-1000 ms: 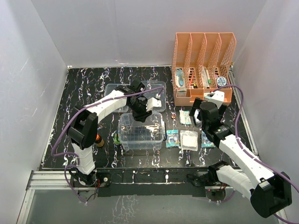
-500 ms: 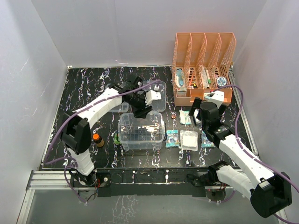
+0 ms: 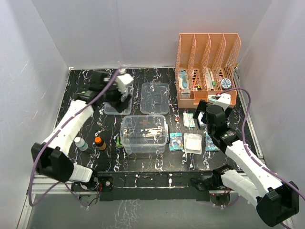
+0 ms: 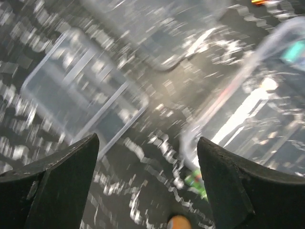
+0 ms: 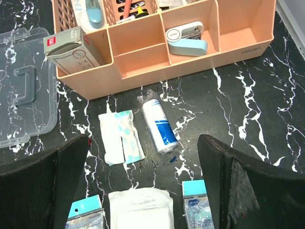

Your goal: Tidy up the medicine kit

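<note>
The deep clear box (image 3: 144,135) stands at the table's front middle, empty. Its handled lid (image 3: 155,98) lies flat behind it, and the divided tray (image 3: 118,104) lies left of the lid. My left gripper (image 3: 120,98) hovers over the tray, open and empty. The left wrist view is blurred and shows the tray (image 4: 81,90), the lid (image 4: 157,28) and the box (image 4: 267,109) beneath the open left gripper (image 4: 147,143). My right gripper (image 3: 200,114) is open and empty. In its wrist view the right gripper (image 5: 143,143) is above a bandage roll (image 5: 159,125) and plaster strips (image 5: 121,136).
The orange file rack (image 3: 207,67) stands at the back right, holding small boxes. A gauze pad (image 3: 193,142) and blue-topped packets (image 3: 176,141) lie right of the box. A white bottle (image 3: 81,143), an orange-capped bottle (image 3: 99,142) and a green item (image 3: 117,140) sit to the box's left.
My left arm has swung left and back, from over the deep box and lid to above the divided tray. The lid is now uncovered. The right arm has barely moved.
</note>
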